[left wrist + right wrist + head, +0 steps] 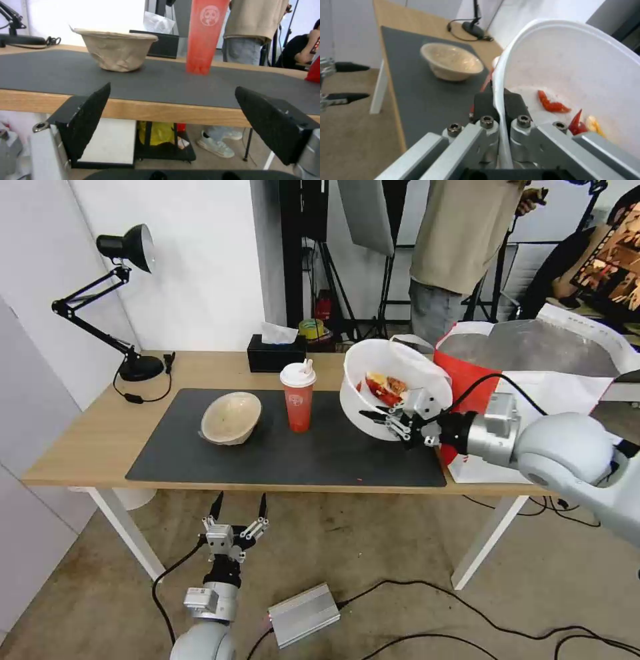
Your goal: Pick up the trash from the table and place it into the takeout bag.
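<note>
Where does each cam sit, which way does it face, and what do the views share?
Head view: up on the head, looking forward and down at the table; both arms show, right pincer holding the tilted white bowl beside the takeout bag, left pincer open below the table's front edge.
Left wrist view: at table-edge height, facing across the mat between its own open fingers.
Right wrist view: looking along its pincer, clamped on the white bowl's rim.
Shared: all three show the beige bowl.

Silver-grey arms, black cables, black-tipped right hand [379, 420] with steel screws
</note>
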Robot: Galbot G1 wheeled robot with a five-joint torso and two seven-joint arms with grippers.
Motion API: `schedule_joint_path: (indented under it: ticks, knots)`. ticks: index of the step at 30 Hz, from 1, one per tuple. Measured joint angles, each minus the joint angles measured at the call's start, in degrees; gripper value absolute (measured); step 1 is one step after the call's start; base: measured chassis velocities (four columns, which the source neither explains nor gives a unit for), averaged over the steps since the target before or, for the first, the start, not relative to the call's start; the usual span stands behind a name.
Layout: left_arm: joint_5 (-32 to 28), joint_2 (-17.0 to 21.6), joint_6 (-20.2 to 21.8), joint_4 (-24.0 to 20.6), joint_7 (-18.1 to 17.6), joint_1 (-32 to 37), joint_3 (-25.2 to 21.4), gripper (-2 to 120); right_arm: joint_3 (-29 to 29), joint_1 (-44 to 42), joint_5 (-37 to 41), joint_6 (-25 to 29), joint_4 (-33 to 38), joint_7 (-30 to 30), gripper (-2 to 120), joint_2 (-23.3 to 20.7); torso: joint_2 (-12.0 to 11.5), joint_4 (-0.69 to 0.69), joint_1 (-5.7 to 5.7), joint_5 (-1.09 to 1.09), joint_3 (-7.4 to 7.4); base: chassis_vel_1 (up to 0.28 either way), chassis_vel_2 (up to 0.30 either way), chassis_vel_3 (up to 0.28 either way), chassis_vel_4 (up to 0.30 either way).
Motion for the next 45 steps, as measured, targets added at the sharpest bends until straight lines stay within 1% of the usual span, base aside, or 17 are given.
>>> schedule_joint_path:
  ticks: [6,8,16,18,26,45]
  knots:
    - [0.26,-0.02,0.15,-0.35,0.16,0.16,0.71,100,2.95,-0.55,1.09,0.33,0.41,-0.04,0,-1.39,-0.01,0.00,0.00,0.00,0.00,0.000,0.000,0.000,0.000]
    - [0.33,0.39,0.15,-0.42,0.22,0.25,0.80,100,4.77,-0.90,1.88,0.55,0.42,-0.03,0,-2.41,-0.01,0.00,0.00,-0.01,0.00,0.000,0.000,0.000,0.000]
    - [0.31,1.39,-0.04,-0.13,0.26,0.16,0.78,100,7.73,-1.02,3.60,0.69,0.30,0.02,0,-4.13,-0.01,0.00,0.00,0.00,0.00,0.000,0.000,0.000,0.000]
    - [0.28,1.81,-0.19,0.09,0.27,0.01,0.87,100,9.33,-1.27,4.62,0.74,0.11,0.13,0,-5.09,-0.01,0.01,0.00,0.00,0.00,0.000,0.000,0.000,0.000]
    - [0.28,1.87,-0.26,0.39,0.29,-0.32,1.66,100,13.08,-2.35,6.13,0.92,-0.51,0.34,0,-7.27,-0.01,0.00,0.00,0.00,0.00,0.000,0.000,0.000,0.000]
    - [0.38,2.17,-0.65,0.39,0.35,-0.05,1.85,100,16.02,-3.11,6.29,2.07,-5.26,-0.08,0,-8.99,-0.01,0.00,0.00,0.00,0.00,0.000,0.000,0.000,0.000]
